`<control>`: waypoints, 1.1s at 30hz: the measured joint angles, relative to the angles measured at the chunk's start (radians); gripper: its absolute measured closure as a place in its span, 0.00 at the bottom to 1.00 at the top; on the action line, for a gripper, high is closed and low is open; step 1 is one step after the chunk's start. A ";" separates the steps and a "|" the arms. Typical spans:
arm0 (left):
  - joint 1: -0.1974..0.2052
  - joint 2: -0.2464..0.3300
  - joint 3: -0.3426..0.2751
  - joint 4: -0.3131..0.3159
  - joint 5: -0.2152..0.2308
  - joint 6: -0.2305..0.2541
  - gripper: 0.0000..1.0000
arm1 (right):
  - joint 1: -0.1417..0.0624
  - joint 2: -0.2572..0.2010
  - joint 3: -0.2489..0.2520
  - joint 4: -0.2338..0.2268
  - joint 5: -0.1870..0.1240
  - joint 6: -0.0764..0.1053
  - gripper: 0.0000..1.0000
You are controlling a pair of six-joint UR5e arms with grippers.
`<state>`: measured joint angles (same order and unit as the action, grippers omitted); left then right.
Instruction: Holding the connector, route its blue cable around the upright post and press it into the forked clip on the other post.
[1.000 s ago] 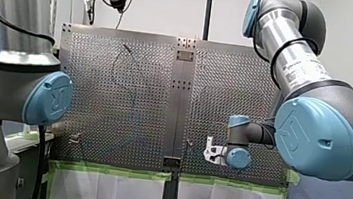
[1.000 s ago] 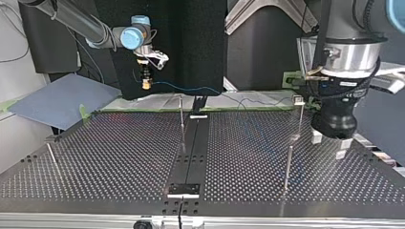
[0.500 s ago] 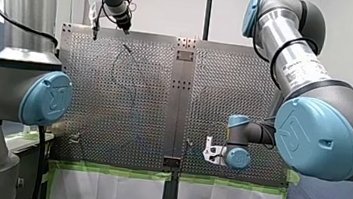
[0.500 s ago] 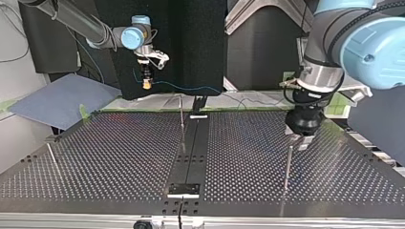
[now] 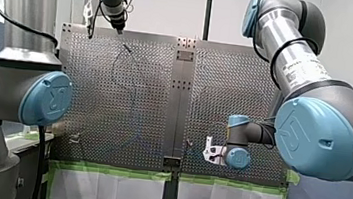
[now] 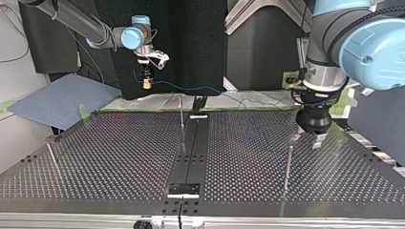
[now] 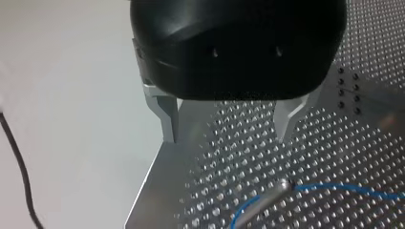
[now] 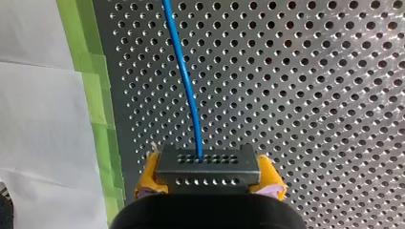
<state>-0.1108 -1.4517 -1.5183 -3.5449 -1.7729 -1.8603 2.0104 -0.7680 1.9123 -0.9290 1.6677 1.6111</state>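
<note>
Yellow pads on the right gripper are clamping a grey connector between them, as the right wrist view shows. A blue cable is leaving the connector's face and running ahead of the gripper over the perforated table, beside a strip of green tape. In the top view, this gripper is hanging in the air beyond the table's far edge, at the view's left, and the cable is trailing from it toward the view's right.

The left gripper is black with 2 metal fingers, which are standing wide apart with nothing between them. It is hovering just above the table, near an edge. Ahead of it, a thin metal rod is standing, with the blue cable reaching its tip. In the top view, the left gripper is sitting just beside 1 upright post at the view's right.
</note>
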 joint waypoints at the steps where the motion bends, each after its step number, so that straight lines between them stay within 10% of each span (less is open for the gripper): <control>1: 0.000 0.000 0.000 -0.003 -0.011 0.000 0.00 | 0.000 0.000 0.000 0.000 0.000 0.000 1.00; 33: -0.014 0.000 0.000 -0.006 -0.080 0.000 0.00 | 0.000 0.000 0.000 0.011 0.000 0.000 1.00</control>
<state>-0.1248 -1.4517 -1.5188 -3.5510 -1.8533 -1.8602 2.0106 -0.7678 1.9123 -0.9176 1.6676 1.6110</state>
